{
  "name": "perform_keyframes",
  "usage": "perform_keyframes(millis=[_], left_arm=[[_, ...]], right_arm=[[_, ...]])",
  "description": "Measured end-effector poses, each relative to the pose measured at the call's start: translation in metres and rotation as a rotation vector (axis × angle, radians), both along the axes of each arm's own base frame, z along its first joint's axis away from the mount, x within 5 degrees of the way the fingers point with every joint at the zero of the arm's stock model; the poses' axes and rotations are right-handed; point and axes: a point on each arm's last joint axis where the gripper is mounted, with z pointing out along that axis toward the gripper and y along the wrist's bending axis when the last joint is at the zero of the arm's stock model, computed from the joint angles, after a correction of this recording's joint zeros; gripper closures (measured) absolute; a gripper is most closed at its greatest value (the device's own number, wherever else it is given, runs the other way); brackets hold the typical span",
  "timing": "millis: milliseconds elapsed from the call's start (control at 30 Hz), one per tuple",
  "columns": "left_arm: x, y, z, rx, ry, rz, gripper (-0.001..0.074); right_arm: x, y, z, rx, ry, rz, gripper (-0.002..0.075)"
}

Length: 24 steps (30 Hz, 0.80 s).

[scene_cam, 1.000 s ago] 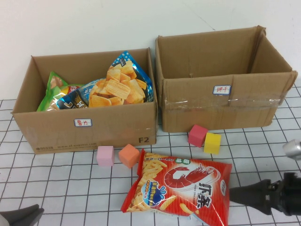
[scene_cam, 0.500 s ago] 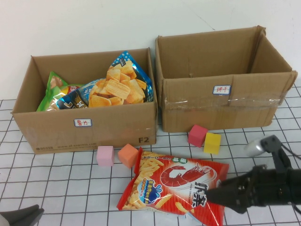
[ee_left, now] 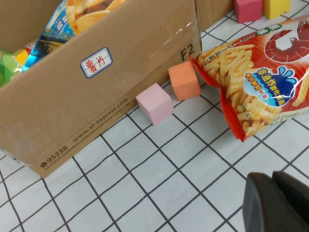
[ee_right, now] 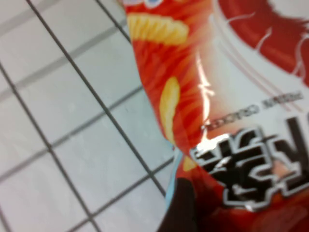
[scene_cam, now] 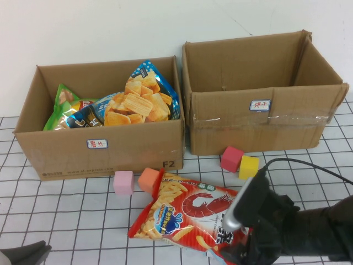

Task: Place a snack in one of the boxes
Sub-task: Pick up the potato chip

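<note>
The red shrimp-chip snack bag (scene_cam: 187, 212) lies on the grid table in front of the boxes and also shows in the left wrist view (ee_left: 263, 72). My right gripper (scene_cam: 234, 248) is tipped down onto the bag's near right end. In the right wrist view the bag (ee_right: 231, 96) fills the space at the jaws, with one dark finger (ee_right: 181, 208) at its edge; the gripper looks open around it. The left box (scene_cam: 99, 146) holds several snack bags. The right box (scene_cam: 259, 118) looks empty. My left gripper (scene_cam: 25, 254) is parked at the near left corner, shut and empty (ee_left: 273, 203).
Pink (scene_cam: 123, 182) and orange (scene_cam: 150, 181) foam cubes sit by the left box's front, the orange one touching the bag's far left corner. Red (scene_cam: 231, 158) and yellow (scene_cam: 249, 167) cubes sit before the right box. Open grid table lies at the near left.
My right arm has swung in from the right and pitched down onto the bag's near end. The bag has slid and turned to the left, toward the orange cube. The left arm has not moved.
</note>
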Motion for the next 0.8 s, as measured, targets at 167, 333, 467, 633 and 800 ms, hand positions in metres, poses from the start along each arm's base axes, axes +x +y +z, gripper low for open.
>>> perform_keyframes(millis=[167,333,467,633,800], left_arm=[[0.0,0.0,0.0,0.0,0.0,0.0,0.0736],[0.0,0.0,0.0,-0.003,0.002,0.0,0.0736],[0.0,0.0,0.0,-0.003,0.002,0.0,0.0736],[0.0,0.0,0.0,-0.01,0.007,0.0,0.0736],[0.0,-0.001,0.0,-0.011,0.009,-0.001,0.0736]], right_arm=[[-0.005,0.007,-0.001,-0.071,-0.061,0.019,0.0144],[-0.004,0.008,-0.01,-0.081,-0.028,0.006,0.0144],[-0.001,0.01,-0.021,-0.1,0.0,0.002,0.0144],[0.0,0.01,-0.022,-0.099,0.006,-0.022,0.0214],[0.002,0.011,-0.021,-0.094,0.007,-0.035,0.0348]])
